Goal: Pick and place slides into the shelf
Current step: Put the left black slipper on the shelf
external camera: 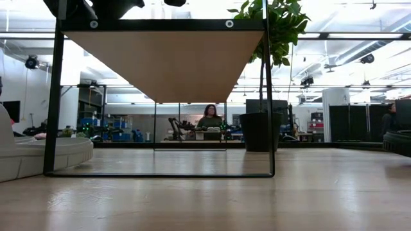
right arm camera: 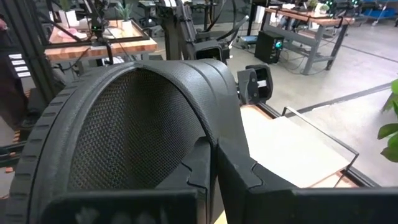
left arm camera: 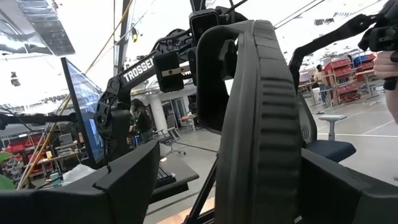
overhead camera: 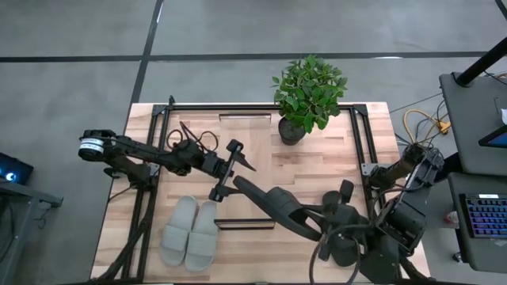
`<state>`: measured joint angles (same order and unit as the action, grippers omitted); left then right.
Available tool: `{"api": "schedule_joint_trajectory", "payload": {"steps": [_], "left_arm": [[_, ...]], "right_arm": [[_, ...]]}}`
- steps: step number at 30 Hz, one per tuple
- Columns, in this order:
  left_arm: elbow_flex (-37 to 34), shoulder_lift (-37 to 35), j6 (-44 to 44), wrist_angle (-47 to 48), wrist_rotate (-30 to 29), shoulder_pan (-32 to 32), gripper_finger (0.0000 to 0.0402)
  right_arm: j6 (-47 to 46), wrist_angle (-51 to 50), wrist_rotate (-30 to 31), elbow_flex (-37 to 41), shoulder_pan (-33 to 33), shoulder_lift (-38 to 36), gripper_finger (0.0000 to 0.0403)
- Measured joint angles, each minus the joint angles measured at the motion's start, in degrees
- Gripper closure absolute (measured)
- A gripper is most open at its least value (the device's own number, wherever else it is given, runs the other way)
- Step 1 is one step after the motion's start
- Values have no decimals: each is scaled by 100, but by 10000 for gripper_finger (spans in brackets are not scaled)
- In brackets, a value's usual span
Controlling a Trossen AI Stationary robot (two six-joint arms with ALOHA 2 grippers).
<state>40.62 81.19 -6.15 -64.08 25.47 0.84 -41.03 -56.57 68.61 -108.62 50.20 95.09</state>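
Observation:
A dark slide (overhead camera: 269,204) hangs in the air over the table's middle, carried by my right gripper (overhead camera: 310,220), which reaches in from the near right. Its free end (overhead camera: 239,185) points at my left gripper (overhead camera: 230,176). That gripper is open, with a finger on either side of the slide's edge (left arm camera: 264,124), and I cannot tell whether a finger touches it. The pale grey pair (overhead camera: 190,232) lies soles down on the table near the left end of the shelf (overhead camera: 198,127). Another dark shape, perhaps the second dark slide (overhead camera: 342,247), lies under my right arm. My right gripper (right arm camera: 205,202) is shut on the dark slide near the strap (right arm camera: 205,112), at the end away from my left gripper. One finger (right arm camera: 239,177) lies against the strap's edge, and the other shows on the edge's other side. The slide is lifted clear of the table and lies roughly level.
A potted plant (overhead camera: 307,95) stands at the shelf's far right corner. The shelf's dark metal rails (external camera: 56,96) and plank underside (external camera: 164,61) span the low view. A pale slide (external camera: 35,154) sits at the left. People show in the room beyond.

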Motion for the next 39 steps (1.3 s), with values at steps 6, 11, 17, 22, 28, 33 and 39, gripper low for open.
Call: {"api": "schedule_joint_trajectory", "payload": {"steps": [6,11,17,22,28,33,39], "left_arm": [[0,-2,-15,-8,-2,2,145],[0,-2,-39,-17,-4,2,193],[0,-2,-364,-52,53,4,275],[0,-2,-365,-51,151,15,355],[0,-2,-341,-52,80,13,355],[0,-2,-337,-25,45,13,355],[0,-2,-330,3,12,11,355]], "right_arm": [[116,45,-4,2,-11,0,392],[128,52,-2,2,-29,0,392],[309,118,6,2,-37,-2,392],[696,356,38,2,-38,-13,392],[764,364,38,2,-37,-13,392],[767,363,16,2,-37,-13,392],[810,336,1,0,-37,-13,387]]}}
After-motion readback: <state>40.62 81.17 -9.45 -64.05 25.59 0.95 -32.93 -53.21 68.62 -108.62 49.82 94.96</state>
